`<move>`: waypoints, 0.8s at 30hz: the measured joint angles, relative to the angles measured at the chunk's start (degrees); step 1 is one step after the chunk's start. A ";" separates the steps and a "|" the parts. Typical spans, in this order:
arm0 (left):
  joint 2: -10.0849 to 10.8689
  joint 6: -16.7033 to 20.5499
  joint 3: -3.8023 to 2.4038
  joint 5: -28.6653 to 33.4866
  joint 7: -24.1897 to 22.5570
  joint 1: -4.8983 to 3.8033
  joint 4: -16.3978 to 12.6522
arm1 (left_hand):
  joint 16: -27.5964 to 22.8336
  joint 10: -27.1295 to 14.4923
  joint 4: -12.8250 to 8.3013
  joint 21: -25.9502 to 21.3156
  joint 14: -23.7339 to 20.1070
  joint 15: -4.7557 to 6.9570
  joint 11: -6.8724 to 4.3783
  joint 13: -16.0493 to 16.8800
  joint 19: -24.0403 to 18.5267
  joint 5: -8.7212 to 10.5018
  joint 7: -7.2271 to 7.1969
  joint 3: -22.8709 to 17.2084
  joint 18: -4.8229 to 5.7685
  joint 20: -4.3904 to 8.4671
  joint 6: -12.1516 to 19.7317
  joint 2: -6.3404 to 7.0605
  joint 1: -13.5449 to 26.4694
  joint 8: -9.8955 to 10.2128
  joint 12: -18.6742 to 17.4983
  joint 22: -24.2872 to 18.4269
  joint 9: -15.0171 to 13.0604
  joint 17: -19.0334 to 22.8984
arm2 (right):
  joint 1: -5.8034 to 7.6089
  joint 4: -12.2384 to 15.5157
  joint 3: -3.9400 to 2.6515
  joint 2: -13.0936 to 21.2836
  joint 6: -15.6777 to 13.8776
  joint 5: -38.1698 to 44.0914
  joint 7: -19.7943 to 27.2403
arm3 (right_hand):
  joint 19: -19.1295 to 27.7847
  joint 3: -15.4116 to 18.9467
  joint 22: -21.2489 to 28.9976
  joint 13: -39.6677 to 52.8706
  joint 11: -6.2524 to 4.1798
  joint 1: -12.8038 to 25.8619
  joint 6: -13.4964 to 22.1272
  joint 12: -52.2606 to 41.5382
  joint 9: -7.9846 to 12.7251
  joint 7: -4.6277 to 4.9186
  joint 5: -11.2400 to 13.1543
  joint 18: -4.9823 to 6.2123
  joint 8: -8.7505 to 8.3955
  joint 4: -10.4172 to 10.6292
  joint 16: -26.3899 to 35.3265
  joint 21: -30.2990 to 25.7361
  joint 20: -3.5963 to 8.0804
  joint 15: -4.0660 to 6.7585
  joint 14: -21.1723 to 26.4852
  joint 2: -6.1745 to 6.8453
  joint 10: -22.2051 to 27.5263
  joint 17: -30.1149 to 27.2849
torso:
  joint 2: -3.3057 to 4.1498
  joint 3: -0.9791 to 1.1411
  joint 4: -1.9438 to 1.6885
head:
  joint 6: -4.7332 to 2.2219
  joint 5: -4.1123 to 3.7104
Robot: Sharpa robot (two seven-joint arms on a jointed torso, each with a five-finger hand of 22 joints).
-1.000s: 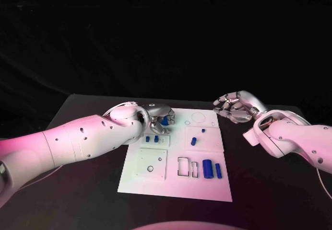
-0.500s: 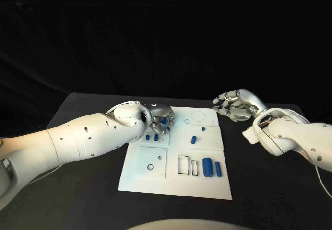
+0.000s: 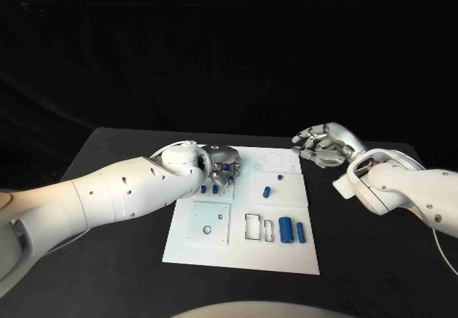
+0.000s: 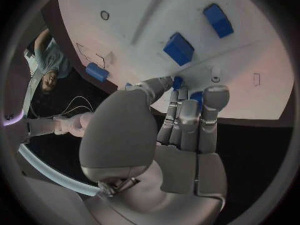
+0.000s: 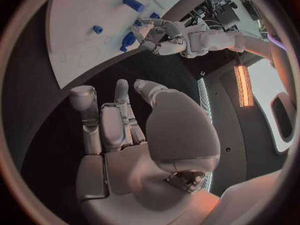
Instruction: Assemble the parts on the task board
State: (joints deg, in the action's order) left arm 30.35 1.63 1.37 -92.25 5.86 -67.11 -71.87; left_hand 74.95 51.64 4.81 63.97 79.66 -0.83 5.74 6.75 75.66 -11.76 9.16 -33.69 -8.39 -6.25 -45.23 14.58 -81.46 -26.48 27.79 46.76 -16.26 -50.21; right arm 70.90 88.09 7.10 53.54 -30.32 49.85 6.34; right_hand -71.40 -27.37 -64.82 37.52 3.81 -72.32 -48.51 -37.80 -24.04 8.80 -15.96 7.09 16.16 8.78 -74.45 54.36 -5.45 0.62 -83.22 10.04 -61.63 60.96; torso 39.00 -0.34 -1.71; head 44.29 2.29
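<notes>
My left hand (image 3: 222,165) pinches a blue part (image 4: 196,97) over the board (image 3: 243,255) at its 11 o'clock corner. Two blue blocks (image 3: 209,190) lie just toward 6 o'clock of its fingers. My right hand (image 3: 323,147) hangs empty, fingers loosely curled, off the 1 o'clock corner, farther away.

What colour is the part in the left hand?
Blue part, left hand; left wrist view.

Glossy white arms with small dark screw holes, silver jointed left hand (image 3: 222,165)
</notes>
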 measured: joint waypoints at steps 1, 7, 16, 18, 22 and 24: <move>-0.02 -0.01 -0.01 -0.01 0.06 0.01 0.02 | 0.00 0.00 -0.16 0.00 0.00 0.00 0.00 -0.07 0.00 0.00 -0.06 -0.15 0.00 0.00 -0.06 -0.04 -0.04 0.00 0.00 0.00 0.00 0.00 | 0.00 0.00 0.00 0.01 0.00 0.00 0.00 | 0.00 0.00 0.00 -0.05 0.00 0.00 0.00 0.00 0.00 0.00 0.00 0.00 0.00 0.00 0.00 -0.17 0.00 0.00 0.00 0.00 0.00 -0.05 | -0.01 0.00 -0.01 | 0.01 0.00; -0.09 -0.10 -0.05 -0.08 0.38 0.04 0.05 | 0.01 0.86 -0.55 0.91 0.22 0.22 -0.21 -0.25 0.51 0.21 0.00 -1.20 -0.01 0.09 -0.43 -0.73 -0.74 0.00 0.00 0.93 0.25 0.02 | -0.02 0.00 0.00 0.00 0.00 -0.01 0.01 | 0.00 -0.16 0.00 -0.24 0.09 0.00 -0.38 0.00 0.00 0.08 0.00 0.00 0.00 0.16 0.22 -0.23 0.00 0.00 0.00 0.00 -0.09 -0.08 | -0.02 0.00 -0.04 | 0.09 -0.05; -0.01 -0.19 -0.09 -0.13 0.80 0.07 -0.03 | 0.27 0.45 -1.49 1.05 0.42 0.02 0.32 -0.68 0.51 0.25 0.24 -2.92 -0.01 0.10 -0.78 -0.96 -0.96 0.52 -0.80 1.28 0.74 0.64 | -0.04 -0.01 0.00 0.00 0.01 -0.01 0.03 | 0.00 -0.16 0.00 -0.24 0.09 0.00 -0.39 0.00 0.00 0.09 0.00 0.00 0.00 0.16 0.22 -0.23 0.00 0.00 0.00 0.00 -0.10 -0.08 | -0.08 -0.03 -0.03 | 0.17 -0.11; 0.03 -0.19 -0.10 -0.13 0.85 0.08 -0.06 | 0.27 0.03 -1.60 1.05 0.42 0.02 0.30 -0.84 0.51 0.25 0.24 -3.02 -0.01 0.10 -0.78 -0.96 -0.95 0.52 -1.02 1.22 0.81 0.78 | -0.04 -0.01 0.00 0.00 0.01 -0.01 0.03 | 0.00 -0.16 0.00 -0.24 0.10 0.00 -0.38 0.00 0.00 0.09 0.00 0.00 0.00 0.16 0.22 -0.23 0.00 0.00 0.00 0.00 -0.10 -0.08 | -0.08 -0.03 -0.03 | 0.18 -0.15; 0.12 -0.19 -0.14 -0.13 0.95 0.08 -0.09 | 0.26 -0.14 -1.66 1.05 0.42 0.02 0.30 -1.24 0.51 0.25 0.24 -3.08 -0.01 0.10 -0.77 -0.63 -0.63 0.59 -1.40 1.21 0.93 0.88 | -0.04 -0.02 0.00 -0.01 0.01 -0.01 0.04 | 0.00 -0.16 0.00 -0.24 0.10 0.00 -0.38 0.00 0.00 0.08 0.00 0.00 0.00 0.16 0.22 -0.23 0.00 0.00 0.00 0.00 -0.10 -0.08 | -0.09 -0.03 -0.06 | 0.20 -0.16; 0.16 -0.19 -0.16 -0.12 1.01 0.08 -0.10 | 0.26 -0.36 -1.66 1.05 0.41 0.01 0.52 -1.26 0.51 0.46 0.24 -3.08 -0.01 0.10 -0.77 -0.47 -0.47 0.73 -1.44 1.13 0.97 1.07 | -0.05 -0.02 0.00 -0.02 0.01 -0.02 0.05 | 0.00 -0.16 0.00 -0.24 0.10 0.00 -0.37 0.00 0.00 0.07 0.00 0.00 0.00 0.16 0.22 -0.23 0.00 0.00 0.00 0.00 -0.10 -0.08 | -0.09 -0.03 -0.06 | 0.21 -0.16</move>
State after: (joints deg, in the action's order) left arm 30.51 1.43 1.21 -92.37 6.87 -67.03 -71.97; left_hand 75.21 51.28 3.15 65.02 80.07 -0.81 6.26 5.49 76.18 -11.30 9.40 -36.77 -8.40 -6.15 -46.00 14.10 -81.93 -25.75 26.35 47.88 -15.30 -49.14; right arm 70.85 88.06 7.10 53.52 -30.31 49.84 6.39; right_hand -71.40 -27.53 -64.83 37.28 3.91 -72.32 -48.88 -37.80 -24.04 8.87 -15.96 7.09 16.16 8.94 -74.22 54.13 -5.46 0.62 -83.22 10.04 -61.73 60.89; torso 38.91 -0.37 -1.77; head 44.50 2.13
